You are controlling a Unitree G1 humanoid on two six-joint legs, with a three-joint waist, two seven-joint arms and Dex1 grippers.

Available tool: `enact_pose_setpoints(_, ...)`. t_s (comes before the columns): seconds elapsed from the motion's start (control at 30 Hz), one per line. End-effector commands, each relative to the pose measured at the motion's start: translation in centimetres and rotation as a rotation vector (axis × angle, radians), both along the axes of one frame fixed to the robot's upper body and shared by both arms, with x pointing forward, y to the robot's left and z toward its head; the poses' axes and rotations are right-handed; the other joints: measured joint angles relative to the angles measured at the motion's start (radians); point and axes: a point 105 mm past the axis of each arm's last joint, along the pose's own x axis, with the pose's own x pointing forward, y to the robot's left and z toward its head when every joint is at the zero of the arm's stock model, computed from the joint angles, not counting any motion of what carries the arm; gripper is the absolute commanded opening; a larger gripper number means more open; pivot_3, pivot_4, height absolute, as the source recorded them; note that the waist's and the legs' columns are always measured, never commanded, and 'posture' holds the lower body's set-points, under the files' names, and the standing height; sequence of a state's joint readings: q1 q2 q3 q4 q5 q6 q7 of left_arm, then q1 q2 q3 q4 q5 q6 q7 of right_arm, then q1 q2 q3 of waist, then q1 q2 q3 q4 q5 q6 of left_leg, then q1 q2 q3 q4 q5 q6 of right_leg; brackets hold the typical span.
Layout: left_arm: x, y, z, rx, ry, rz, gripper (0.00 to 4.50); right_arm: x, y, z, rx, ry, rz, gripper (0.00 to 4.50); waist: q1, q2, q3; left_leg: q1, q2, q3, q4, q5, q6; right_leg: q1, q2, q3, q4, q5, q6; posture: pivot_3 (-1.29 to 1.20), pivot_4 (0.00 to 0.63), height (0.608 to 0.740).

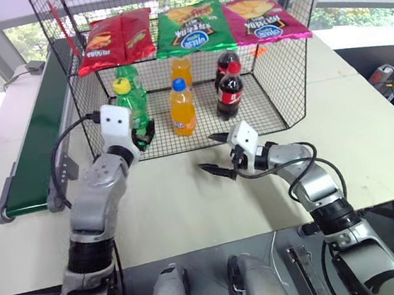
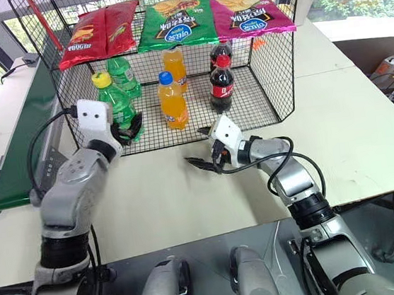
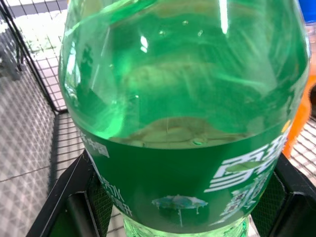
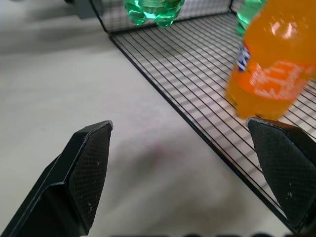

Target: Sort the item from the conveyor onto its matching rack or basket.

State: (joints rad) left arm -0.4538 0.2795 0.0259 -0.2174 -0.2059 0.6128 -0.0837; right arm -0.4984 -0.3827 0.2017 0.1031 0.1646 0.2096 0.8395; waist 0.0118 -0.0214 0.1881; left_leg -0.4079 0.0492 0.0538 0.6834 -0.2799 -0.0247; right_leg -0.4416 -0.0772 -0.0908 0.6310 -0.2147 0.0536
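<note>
The left wrist view shows what the head views cannot: the green bottle [image 3: 182, 113] close up, its label squeezed between the two black fingers [image 3: 74, 207], clear green liquid above. The right wrist view shows the bottle's base hanging over the front edge of the basket floor [image 4: 197, 74], not resting on it.

In the head views, the left gripper [image 1: 141, 134] holds the yellow-capped bottle upright at the left of centre, at the basket's open front. The right gripper [image 1: 217, 152], at centre, stands wide open and empty over the pale table [image 1: 189, 205], just before the basket.

The conveyor [image 1: 36, 137] runs along the left edge. Windows show behind.

In the basket [image 1: 276, 88] stand an orange bottle [image 1: 182, 108], a cola bottle [image 1: 229, 90], more bottles behind them, and chip bags [image 1: 194, 27] on top.
</note>
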Motion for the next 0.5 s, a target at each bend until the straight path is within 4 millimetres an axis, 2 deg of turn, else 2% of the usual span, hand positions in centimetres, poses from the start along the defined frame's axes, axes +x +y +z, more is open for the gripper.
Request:
enact_pose_setpoints(0.03,1.1,0.1,2.4,-0.001,-0.115,0.049,2.88,0.2,0.3,1.5,0.006,-0.06,0.007,4.5,0.0,0.0,0.0,0.0,0.0,0.0,0.0,0.0,0.0,0.0,0.0,0.0,0.0,0.0,0.0,0.0,0.15,0.74)
enact_pose_setpoints(0.5,4.3,1.0,-0.5,-0.014,-0.063,0.142,2.88,0.2,0.5,1.7,0.005,-0.059,0.011,4.5,0.0,0.0,0.0,0.0,0.0,0.0,0.0,0.0,0.0,0.0,0.0,0.0,0.0,0.0,0.0,0.0,0.15,0.74)
